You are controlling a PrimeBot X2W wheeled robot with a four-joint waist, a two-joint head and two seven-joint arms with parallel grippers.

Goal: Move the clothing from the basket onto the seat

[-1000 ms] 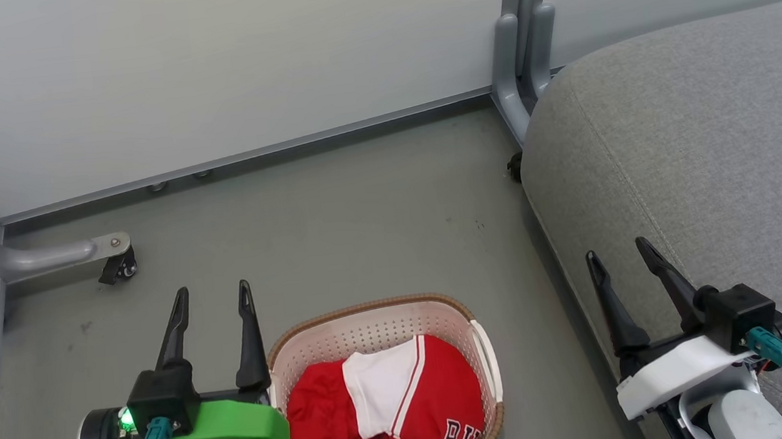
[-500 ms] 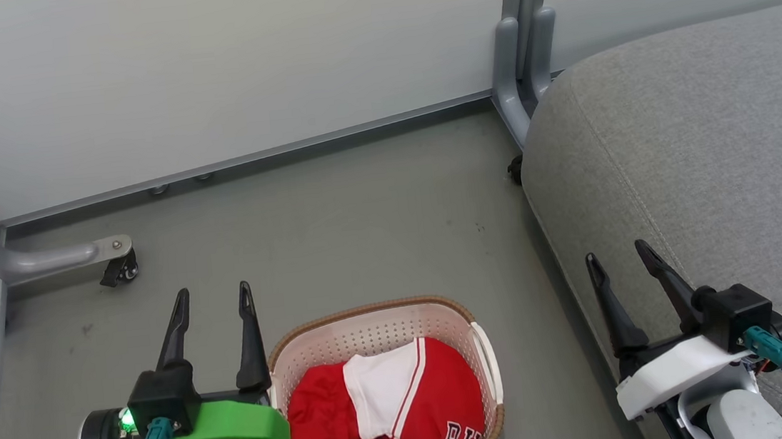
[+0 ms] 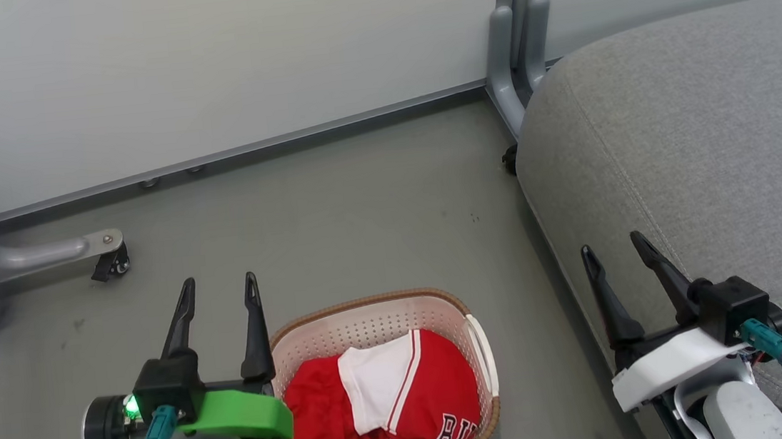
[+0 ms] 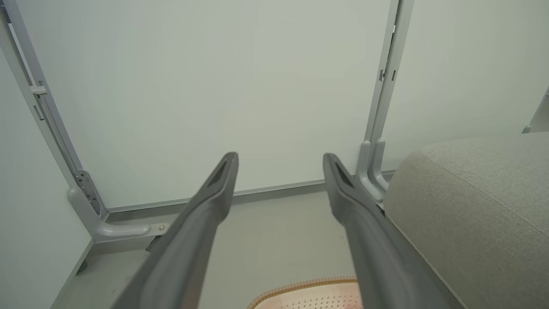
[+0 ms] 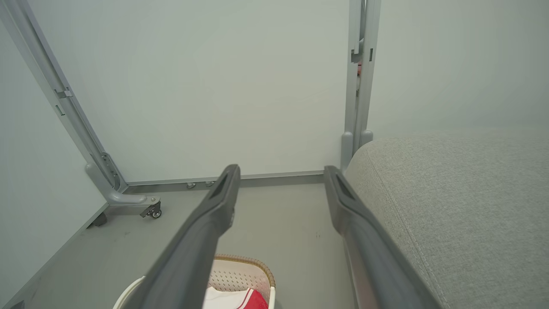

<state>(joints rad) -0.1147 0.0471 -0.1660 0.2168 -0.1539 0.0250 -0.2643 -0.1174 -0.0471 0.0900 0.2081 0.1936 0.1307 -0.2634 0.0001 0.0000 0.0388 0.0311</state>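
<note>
While bunched inside the basket (image 3: 371, 312) at bottom centre of the head view, the clothing (image 3: 387, 406) shows red and white fabric; the lettering is cut off, probably "BU". The seat (image 3: 700, 147) takes the right side. Left gripper (image 3: 220, 287) is just left of the basket, fingers spread, holding nothing. Right gripper (image 3: 610, 245) is lower right over the seat edge, fingers apart, holding nothing.

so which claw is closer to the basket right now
Left. The left claw is open right beside the left rim of the basket. The right claw is open farther off, across a strip of floor, over the edge of the seat.
</note>
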